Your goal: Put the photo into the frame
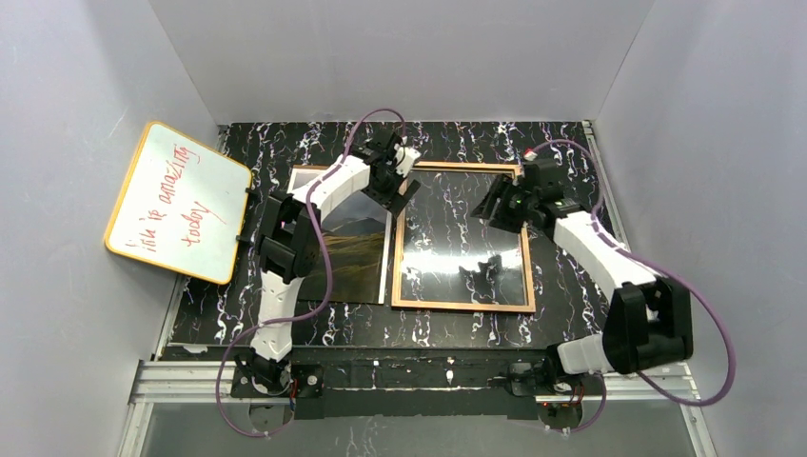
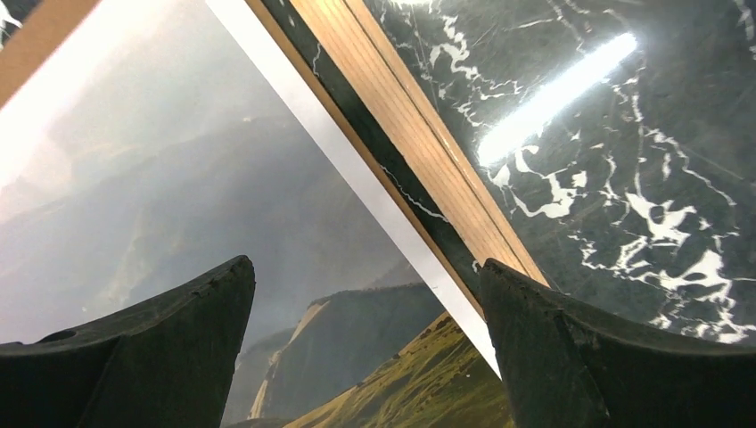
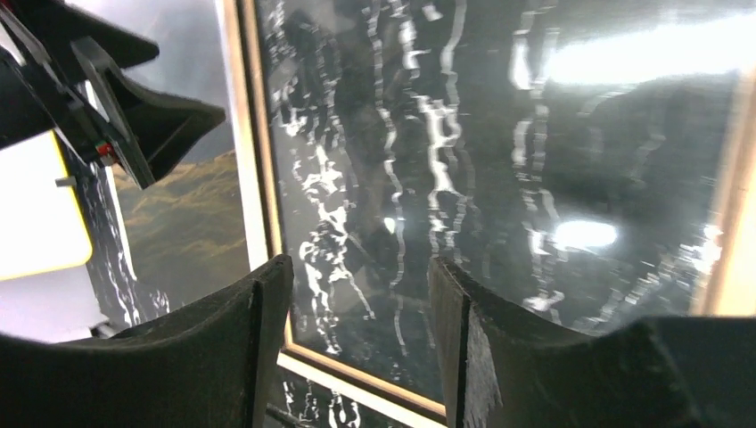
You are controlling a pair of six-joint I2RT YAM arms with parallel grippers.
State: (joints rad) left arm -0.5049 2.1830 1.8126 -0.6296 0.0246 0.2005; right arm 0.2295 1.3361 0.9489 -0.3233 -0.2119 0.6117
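The photo (image 1: 354, 262), a mountain landscape with a white border, lies flat left of centre, partly under my left arm. The frame (image 1: 462, 306) lies right beside it, tan side up, its shiny pane mirroring the arms. My left gripper (image 1: 407, 188) hangs open over the photo's right edge, near the frame's far left corner. In the left wrist view the left gripper (image 2: 365, 294) straddles the photo (image 2: 178, 196) and the frame's wooden rail (image 2: 419, 152), holding nothing. My right gripper (image 1: 492, 208) hovers open over the frame's far right part. The right gripper (image 3: 361, 285) is empty above the frame (image 3: 365, 380).
A yellow-edged whiteboard (image 1: 179, 202) with red writing leans against the left wall, past the black marbled table's (image 1: 571, 314) left edge. White walls close in the table at the back and on both sides.
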